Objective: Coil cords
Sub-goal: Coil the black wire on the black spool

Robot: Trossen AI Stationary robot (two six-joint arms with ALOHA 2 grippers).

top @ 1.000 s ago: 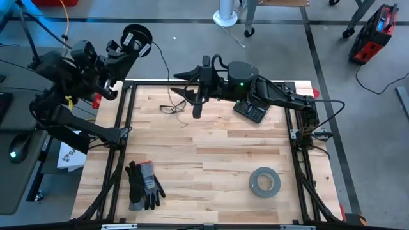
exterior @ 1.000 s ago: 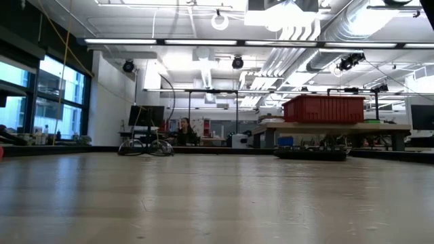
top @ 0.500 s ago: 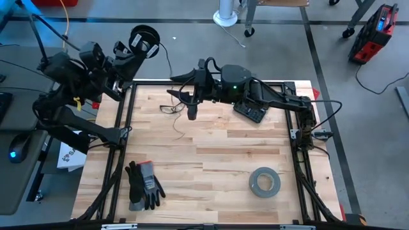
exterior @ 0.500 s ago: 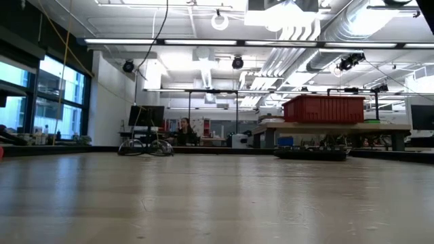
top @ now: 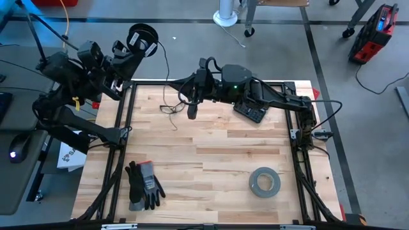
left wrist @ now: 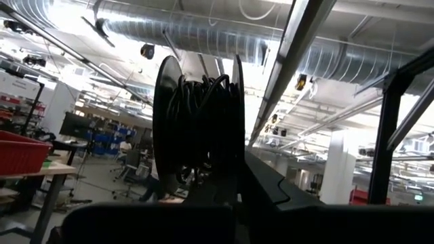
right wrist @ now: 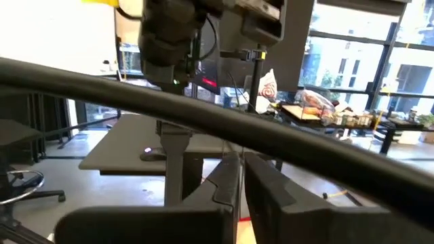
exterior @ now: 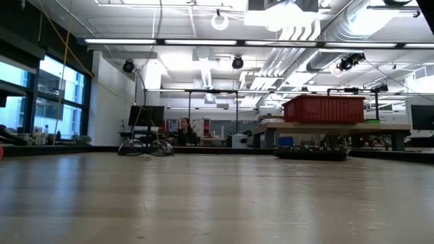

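Wooden table [top: 211, 160] holds grey tape roll [top: 264, 182], gloves [top: 143, 184], eyeglasses.

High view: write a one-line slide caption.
Left hand holds the spool off-table; right hand pinches the cord above the wooden table.

Just below the right claw [top: 186, 93] eyeglasses lie on the tabletop [top: 211, 160]; to their right sits a black keypad [top: 250, 112]. Toward the near edge, boards lie bare until the gloves [top: 143, 185] and tape roll [top: 264, 182].
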